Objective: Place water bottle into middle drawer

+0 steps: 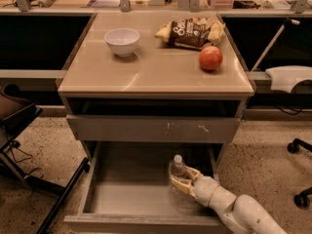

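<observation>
The water bottle [177, 169], clear plastic with a small white cap, stands upright inside the open middle drawer [127, 195], in its right half. My gripper [182, 182] reaches into the drawer from the lower right, and its pale fingers [179, 185] are opening around the bottle's lower body. The drawer is pulled out wide and its smooth grey tray holds nothing else. I cannot tell whether the bottle's base touches the tray.
The drawer above [153, 129], with pale scratch marks on its front, is shut. On the cabinet top [146, 74] are a white bowl [122, 41], a chip bag [189, 32] and a red apple [210, 58]. A dark chair frame [29, 145] stands at the left, and chair wheels [298, 172] at the right.
</observation>
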Robot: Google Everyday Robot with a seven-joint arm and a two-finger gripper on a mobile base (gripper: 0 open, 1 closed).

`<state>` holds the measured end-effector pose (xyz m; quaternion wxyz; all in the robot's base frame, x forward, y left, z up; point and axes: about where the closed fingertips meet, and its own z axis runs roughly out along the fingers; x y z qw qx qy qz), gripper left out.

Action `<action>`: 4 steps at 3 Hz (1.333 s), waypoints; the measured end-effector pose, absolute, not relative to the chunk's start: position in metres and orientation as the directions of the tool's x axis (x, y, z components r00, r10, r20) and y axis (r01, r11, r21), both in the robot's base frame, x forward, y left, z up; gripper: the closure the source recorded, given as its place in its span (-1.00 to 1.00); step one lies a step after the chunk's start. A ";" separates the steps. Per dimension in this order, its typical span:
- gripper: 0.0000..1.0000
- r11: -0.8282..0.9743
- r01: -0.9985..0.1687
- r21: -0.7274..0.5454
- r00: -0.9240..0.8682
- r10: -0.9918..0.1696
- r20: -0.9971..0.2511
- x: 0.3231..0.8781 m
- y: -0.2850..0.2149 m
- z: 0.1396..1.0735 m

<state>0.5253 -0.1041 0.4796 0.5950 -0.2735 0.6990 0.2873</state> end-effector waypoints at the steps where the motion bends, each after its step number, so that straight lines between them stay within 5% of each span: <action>1: -0.31 0.685 -0.724 0.076 -0.142 -0.041 -0.989 0.525 -0.104 0.480; 2: -0.77 0.685 -0.724 0.076 -0.142 -0.040 -0.989 0.525 -0.104 0.480; 3: -1.00 0.685 -0.724 0.076 -0.142 -0.040 -0.989 0.525 -0.104 0.480; 4: -1.00 0.685 -0.724 0.076 -0.142 -0.040 -0.989 0.525 -0.104 0.480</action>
